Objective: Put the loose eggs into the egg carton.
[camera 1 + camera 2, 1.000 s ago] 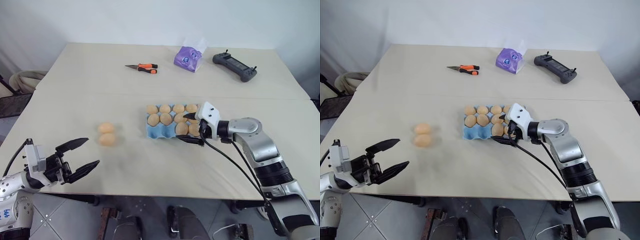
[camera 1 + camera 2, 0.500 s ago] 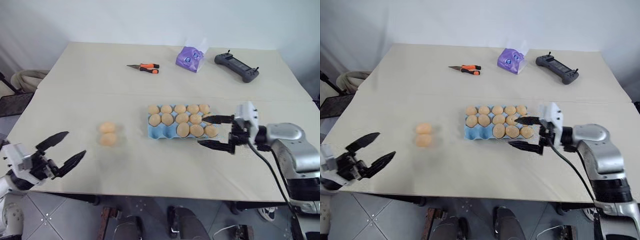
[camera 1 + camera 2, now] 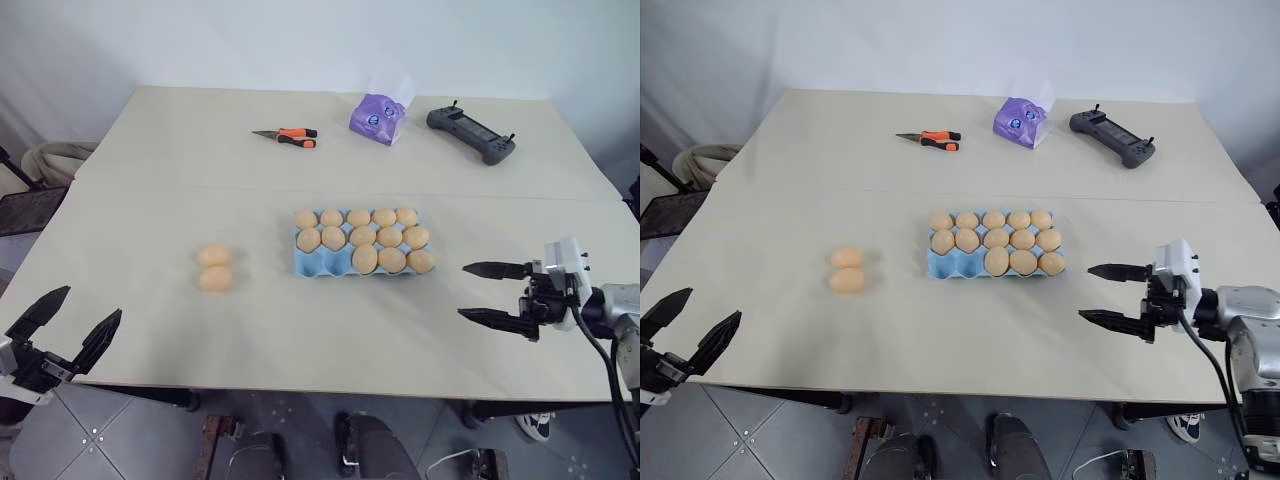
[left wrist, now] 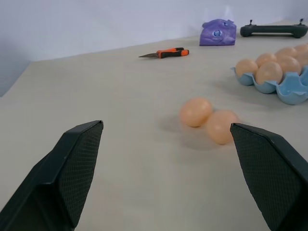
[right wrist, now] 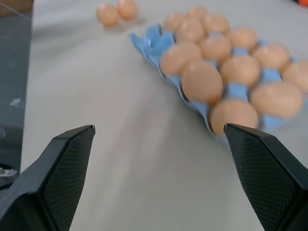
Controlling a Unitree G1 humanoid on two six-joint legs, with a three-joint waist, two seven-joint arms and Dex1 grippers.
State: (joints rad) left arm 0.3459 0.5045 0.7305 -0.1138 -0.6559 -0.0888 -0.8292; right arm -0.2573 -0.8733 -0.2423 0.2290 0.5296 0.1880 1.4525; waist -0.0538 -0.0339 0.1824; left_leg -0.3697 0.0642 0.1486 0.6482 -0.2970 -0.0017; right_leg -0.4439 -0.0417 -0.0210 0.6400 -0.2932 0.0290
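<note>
Desk (image 3: 150, 160) — pale, wide, carrying all items.

Carton (image 3: 322, 262) — light blue, lying near the desk's middle, slightly to the right. Eggs are sitting in thirteen of its cups: five in the far row, five in the middle row, three in the near row toward its right end. Two near cups at the left end are standing bare.

Loose eggs (image 3: 214, 268) — two, pale tan-orange, lying on the desk left of the carton, touching each other, one behind the other, well apart from the carton.

Left tool (image 3: 62, 322) — hanging at the desk's near left corner, fingers spread wide, gripping nothing. In the left wrist view the two loose eggs are showing between its fingers, ahead and apart from them.

Right tool (image 3: 492, 294) — hovering over the near right part of the desk, right of the carton and apart from it, pointing left, fingers spread wide, gripping nothing.

Far side of the desk: orange-handled pliers (image 3: 285, 135), purple bag (image 3: 375, 116), dark controller (image 3: 470, 133) — all lying well apart from the carton.
</note>
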